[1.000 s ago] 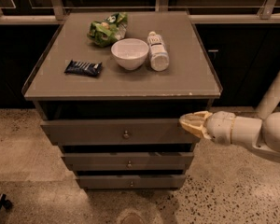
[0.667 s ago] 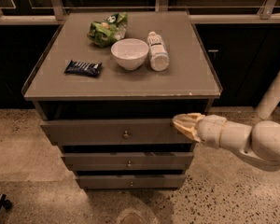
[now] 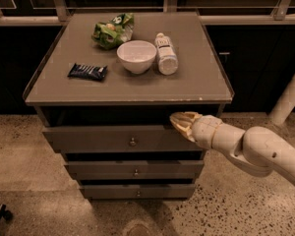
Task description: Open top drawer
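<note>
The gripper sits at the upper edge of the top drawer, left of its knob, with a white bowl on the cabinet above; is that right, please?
Not quite. The camera view shows the gripper right of the knob, not left. It is at the upper edge of the top drawer, and the white bowl is on the cabinet above.

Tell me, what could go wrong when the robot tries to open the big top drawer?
1. The gripper sits at the upper right edge of the top drawer, away from the knob in the middle, so it might slip off or tug the drawer crooked.
2. The bottle lies on its side on the cabinet top; a bump could perhaps set it rolling.
</note>
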### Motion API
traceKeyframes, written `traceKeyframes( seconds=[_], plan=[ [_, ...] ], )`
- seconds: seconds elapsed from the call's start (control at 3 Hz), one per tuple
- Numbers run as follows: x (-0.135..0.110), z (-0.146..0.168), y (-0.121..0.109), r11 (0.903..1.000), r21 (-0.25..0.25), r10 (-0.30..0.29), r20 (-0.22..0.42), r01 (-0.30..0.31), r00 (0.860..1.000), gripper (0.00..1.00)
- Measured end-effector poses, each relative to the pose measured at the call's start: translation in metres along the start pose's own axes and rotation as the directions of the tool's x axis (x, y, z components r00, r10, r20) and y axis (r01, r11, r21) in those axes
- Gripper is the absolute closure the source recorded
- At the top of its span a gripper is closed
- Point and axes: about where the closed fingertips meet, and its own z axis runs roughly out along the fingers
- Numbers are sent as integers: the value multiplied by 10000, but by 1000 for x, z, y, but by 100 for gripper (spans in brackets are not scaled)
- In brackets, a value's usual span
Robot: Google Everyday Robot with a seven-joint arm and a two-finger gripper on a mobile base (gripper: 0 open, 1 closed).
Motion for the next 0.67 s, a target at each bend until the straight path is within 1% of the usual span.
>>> traceKeyframes(
  seconds=[0.33, 0.67],
  plan=[
    [-8, 18, -14, 9990, 365, -270, -111, 274, 9996, 100],
    [0, 25, -31, 9967, 762, -251, -540, 292, 9982, 100]
  ],
)
